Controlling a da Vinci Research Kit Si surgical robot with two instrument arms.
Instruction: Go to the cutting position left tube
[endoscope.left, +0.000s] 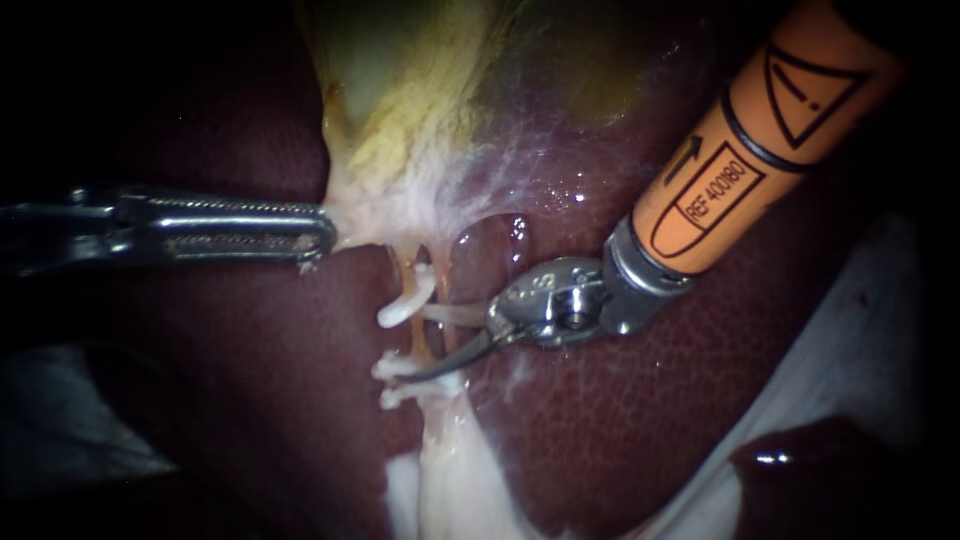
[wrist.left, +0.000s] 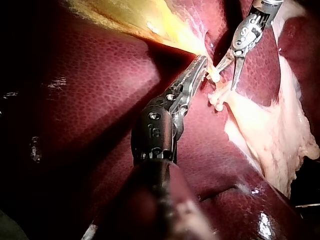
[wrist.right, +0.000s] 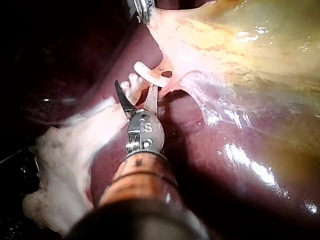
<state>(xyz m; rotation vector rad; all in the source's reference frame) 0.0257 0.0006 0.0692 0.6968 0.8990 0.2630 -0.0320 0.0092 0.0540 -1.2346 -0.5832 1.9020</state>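
Straddling a clipped tube with parted blades at centre frame.
At left centre, gripping the gallbladder's (endoscope.left: 400, 130) pale lower edge with the left instrument (endoscope.left: 318, 236), jaws clenched on that tissue. At centre, over the dark liver (endoscope.left: 620, 420), crossing the tube (endoscope.left: 422, 338) between white clips (endoscope.left: 402, 308) above and below. From upper right, reaching in with the right instrument (endoscope.left: 440, 342), jaws released, one on either side of the tube.
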